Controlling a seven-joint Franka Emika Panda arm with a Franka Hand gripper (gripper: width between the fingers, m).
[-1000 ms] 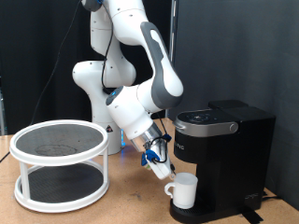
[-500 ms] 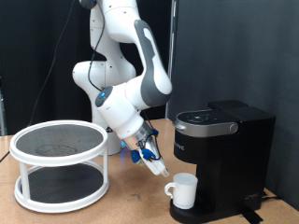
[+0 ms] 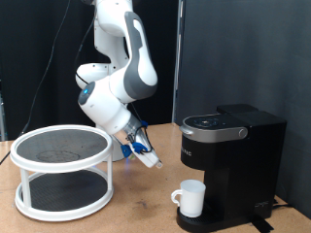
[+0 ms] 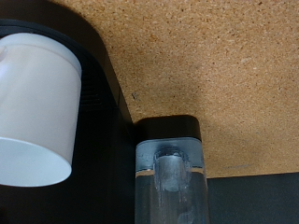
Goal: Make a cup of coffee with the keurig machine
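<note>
The white cup (image 3: 190, 198) stands upright on the round drip tray under the spout of the black keurig machine (image 3: 236, 160), handle towards the exterior view's left. The machine's lid is down. My gripper (image 3: 151, 158) hangs in the air to the left of the machine and above the cup, apart from both, with nothing between its fingers. In the wrist view the cup (image 4: 35, 103) shows on the black base of the keurig machine (image 4: 107, 112), beside its clear water tank (image 4: 173, 182). The fingers do not show in that view.
A white two-tier round stand (image 3: 62, 171) sits on the cork-topped table (image 3: 136, 209) at the exterior view's left. The robot base stands behind it. A dark curtain closes the back.
The gripper has drawn back from beside the cup, moving up and to the exterior view's left. The cup stays on the drip tray.
</note>
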